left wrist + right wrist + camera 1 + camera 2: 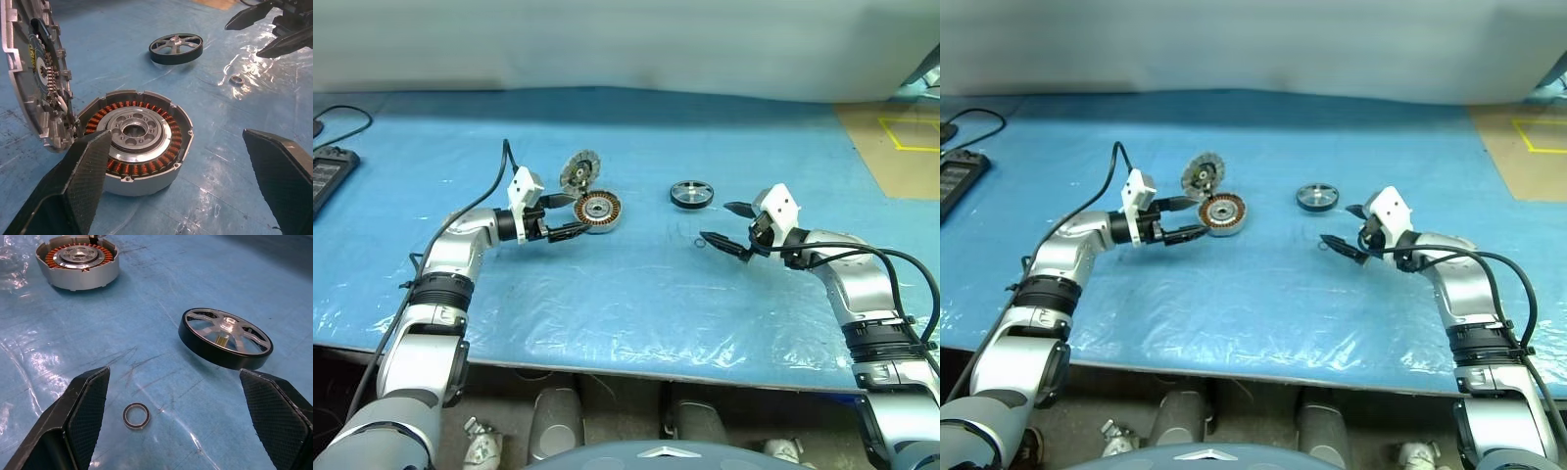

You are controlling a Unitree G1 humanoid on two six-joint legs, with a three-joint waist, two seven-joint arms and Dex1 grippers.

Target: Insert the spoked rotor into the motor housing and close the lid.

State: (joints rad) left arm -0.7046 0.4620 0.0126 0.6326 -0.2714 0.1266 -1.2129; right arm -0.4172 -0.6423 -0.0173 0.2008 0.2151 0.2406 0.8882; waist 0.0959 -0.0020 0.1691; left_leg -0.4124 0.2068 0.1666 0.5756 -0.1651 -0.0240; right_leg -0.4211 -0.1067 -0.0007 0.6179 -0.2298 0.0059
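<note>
Both arms are stretched forward over the surface, elbows out, wrists turned inward so they point at each other. Left end effector [570, 217] has its fingers spread wide, and the right end effector [724, 229] gapes the same way, empty.

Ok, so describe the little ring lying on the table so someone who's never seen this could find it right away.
On the blue table, look between the right gripper's open fingers, just nearer the robot than the spoked rotor. There lies the small ring: a thin flat metal band, far smaller than the rotor and the motor housing, with no spokes or windings.
</note>
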